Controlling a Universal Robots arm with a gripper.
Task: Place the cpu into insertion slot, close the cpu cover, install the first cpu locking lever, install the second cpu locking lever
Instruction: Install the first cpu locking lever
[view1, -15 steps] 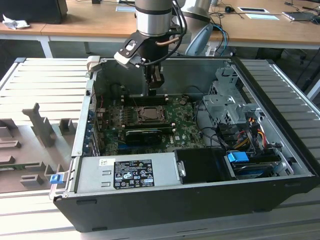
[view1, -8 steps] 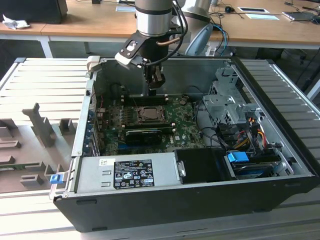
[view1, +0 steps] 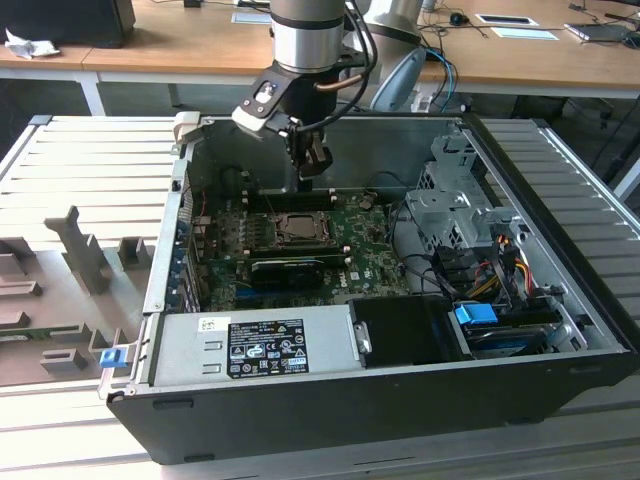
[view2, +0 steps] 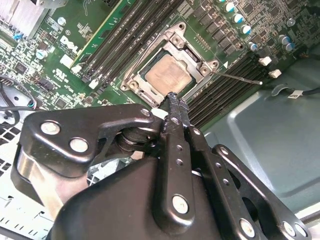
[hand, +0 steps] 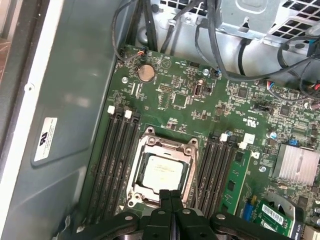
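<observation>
Jaws pressed together on nothing, gripper (view2: 174, 98) hovers just above cpu (view2: 167, 75), which sits in insertion slot (view1: 297, 228) w/ cpu cover (view2: 196, 64) down over it; prob lever stage, needing precise tip contact on thin lever (view2: 240, 77) jutting out beside it

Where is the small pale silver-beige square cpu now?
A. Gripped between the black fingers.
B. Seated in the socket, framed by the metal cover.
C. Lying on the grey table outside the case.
B: in the first wrist view the pale square cpu lies inside the thin silvery metal cpu cover frame, and the shut black fingers hold nothing.
</observation>
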